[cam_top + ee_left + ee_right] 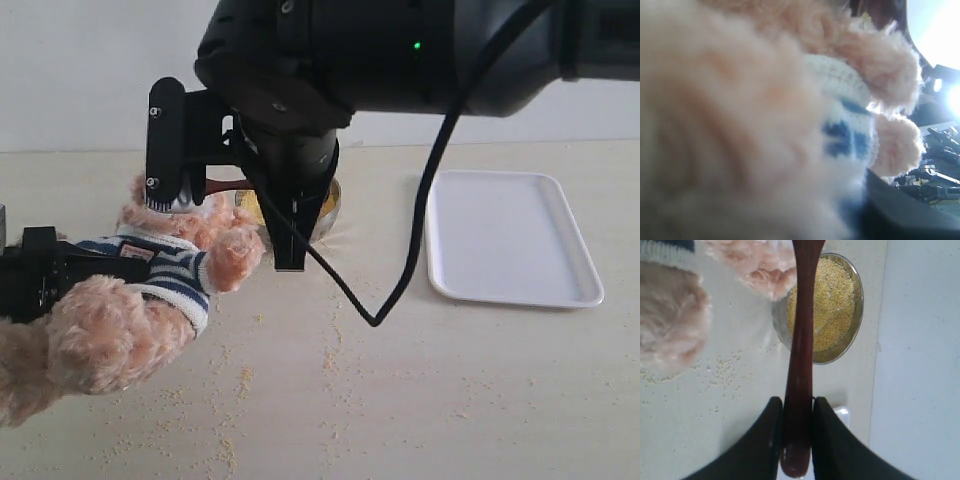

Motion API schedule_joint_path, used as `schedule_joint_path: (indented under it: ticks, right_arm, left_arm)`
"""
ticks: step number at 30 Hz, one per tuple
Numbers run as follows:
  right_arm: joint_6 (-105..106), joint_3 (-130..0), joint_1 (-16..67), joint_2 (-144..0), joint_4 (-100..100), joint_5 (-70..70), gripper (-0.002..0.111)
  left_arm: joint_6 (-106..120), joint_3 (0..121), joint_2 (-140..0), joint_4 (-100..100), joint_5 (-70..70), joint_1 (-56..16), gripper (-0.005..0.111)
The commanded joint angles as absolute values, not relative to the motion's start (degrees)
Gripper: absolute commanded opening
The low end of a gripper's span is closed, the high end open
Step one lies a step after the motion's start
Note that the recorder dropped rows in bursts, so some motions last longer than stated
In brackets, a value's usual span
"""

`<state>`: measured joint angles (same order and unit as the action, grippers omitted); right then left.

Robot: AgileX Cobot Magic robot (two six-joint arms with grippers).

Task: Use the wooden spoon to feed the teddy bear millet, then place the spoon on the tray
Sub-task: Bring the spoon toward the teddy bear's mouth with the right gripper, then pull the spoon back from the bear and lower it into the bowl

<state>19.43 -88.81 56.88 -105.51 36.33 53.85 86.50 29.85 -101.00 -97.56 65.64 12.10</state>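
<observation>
Clamping wooden spoon (pixel 801 340) handle between right gripper (pixel 796 412) fingers, spoon stretching over millet (pixel 832 305) in metal bowl (pixel 836 358), teddy bear (pixel 120 320) held up beside bowl, left gripper (pixel 40 272) holding bear (its opening hidden), tray (pixel 505 235) sitting well apart.

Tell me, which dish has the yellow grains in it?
The round metal bowl beside the bear is full of millet. The flat white tray has none in it.
</observation>
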Motion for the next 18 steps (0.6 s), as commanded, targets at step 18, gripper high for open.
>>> schedule_joint_path:
  ticks: [18]
  right_arm:
    - [11.11,-83.27,62.13,-104.43,54.57,54.89,0.0]
  left_arm:
    - [86.33,30.07,-100.93,-97.72,68.97,12.11,0.005]
